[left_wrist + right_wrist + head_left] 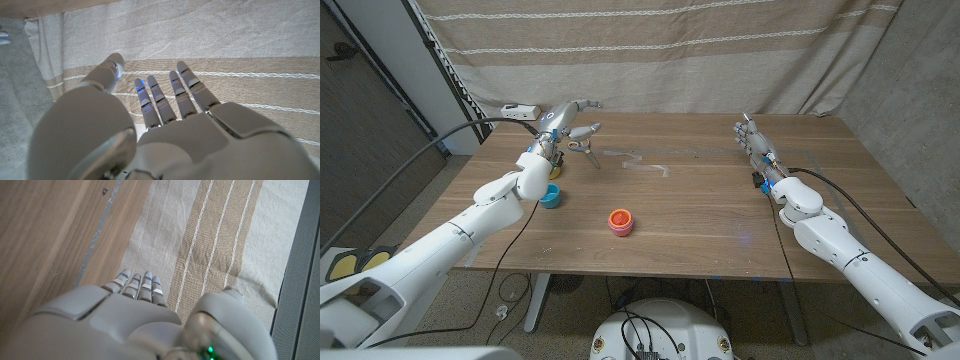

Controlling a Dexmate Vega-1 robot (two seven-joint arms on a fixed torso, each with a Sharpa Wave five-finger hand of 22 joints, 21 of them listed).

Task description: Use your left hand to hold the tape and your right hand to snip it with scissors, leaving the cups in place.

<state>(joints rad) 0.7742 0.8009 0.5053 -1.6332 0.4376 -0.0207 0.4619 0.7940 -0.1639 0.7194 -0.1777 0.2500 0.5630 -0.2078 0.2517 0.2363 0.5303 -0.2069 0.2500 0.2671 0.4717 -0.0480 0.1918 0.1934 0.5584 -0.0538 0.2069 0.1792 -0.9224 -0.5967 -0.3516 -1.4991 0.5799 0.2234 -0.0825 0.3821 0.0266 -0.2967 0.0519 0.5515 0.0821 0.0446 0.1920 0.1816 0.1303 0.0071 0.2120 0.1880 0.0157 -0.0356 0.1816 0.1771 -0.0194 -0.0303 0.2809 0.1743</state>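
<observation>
My left hand point(568, 118) hovers over the table's far left part, fingers spread and holding nothing; in the left wrist view its fingers point(165, 97) reach out toward the striped curtain. Just beside it on the wood lies a grey object that looks like the scissors point(584, 149). A pale strip, probably tape point(638, 160), stretches across the table's middle back. My right hand point(752, 140) stands at the far right, fingers straight and together, nothing in it; its fingers point(137, 286) show over the table edge. A blue cup point(551, 197) and a red cup point(621, 221) stand nearer the front.
A small yellow thing point(556, 170) sits behind the blue cup, partly hidden by my left forearm. A white object point(519, 108) lies at the far left corner. A striped curtain point(650, 50) hangs close behind the wooden table point(700, 210).
</observation>
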